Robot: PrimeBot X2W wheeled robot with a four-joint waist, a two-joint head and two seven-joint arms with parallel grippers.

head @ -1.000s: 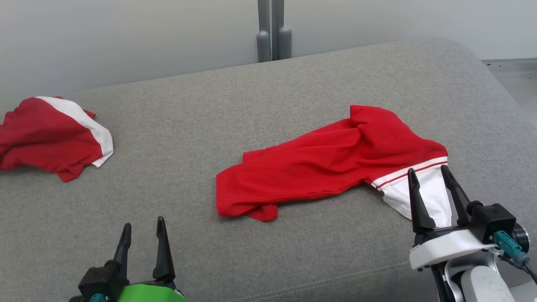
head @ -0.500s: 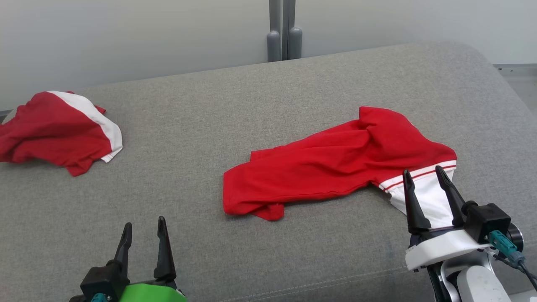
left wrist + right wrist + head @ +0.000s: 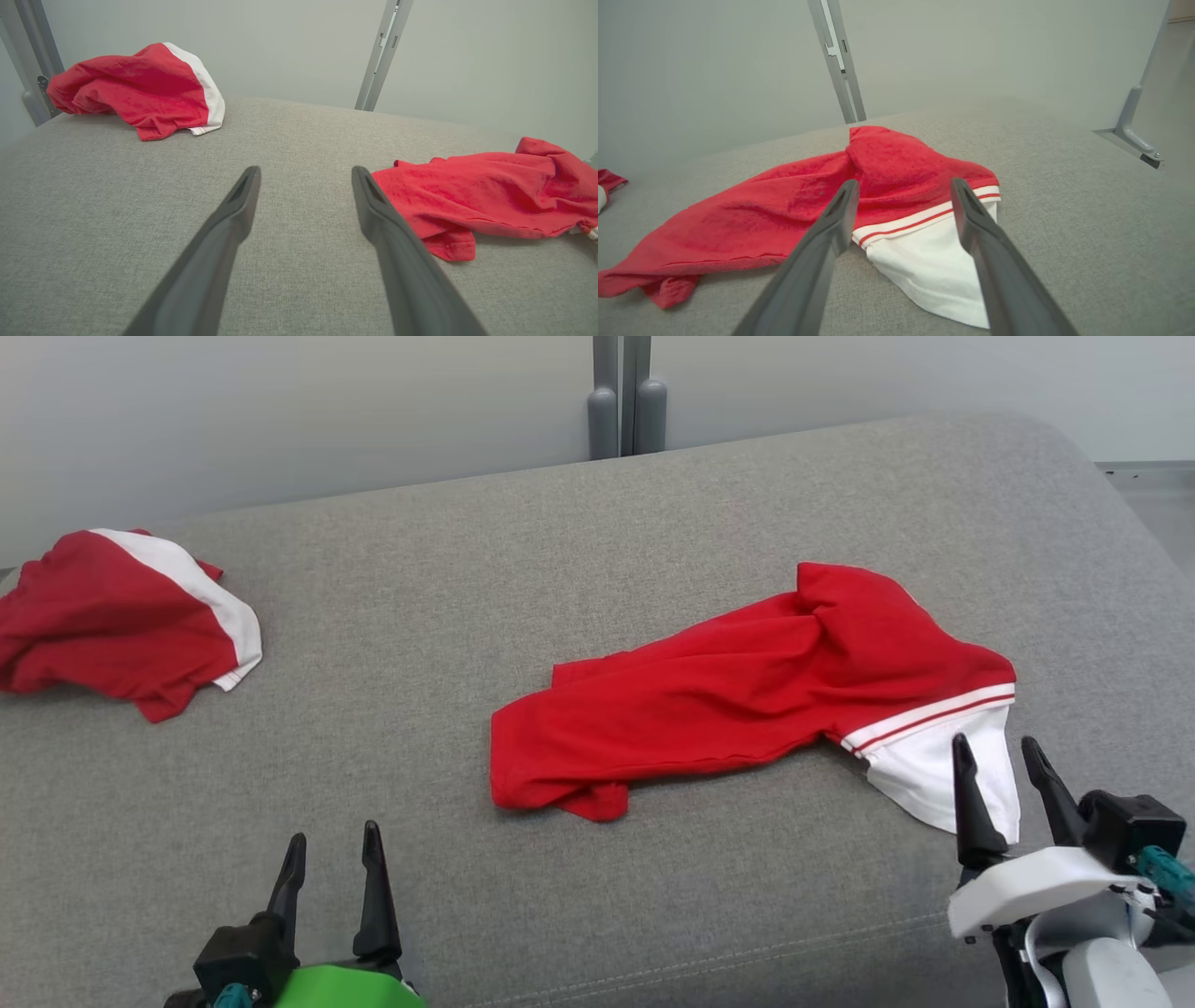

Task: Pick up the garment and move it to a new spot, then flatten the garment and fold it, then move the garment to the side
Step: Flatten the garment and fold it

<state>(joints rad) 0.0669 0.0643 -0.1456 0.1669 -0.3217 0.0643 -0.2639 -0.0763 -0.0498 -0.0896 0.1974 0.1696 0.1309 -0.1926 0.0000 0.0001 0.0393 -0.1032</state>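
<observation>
Two red-and-white cloths lie well apart on the grey cushion [image 3: 448, 551]: the garment [image 3: 747, 700], rumpled and stretched out right of centre with its white end toward the robot's right, and a second bundle [image 3: 121, 616] at the far left edge. The right gripper [image 3: 994, 741], fingers spread wide and empty, is at that white end's near edge; whether it touches, I cannot tell. The left gripper [image 3: 334, 833], equally wide and empty, sits over bare cushion, apart from the garment.
</observation>
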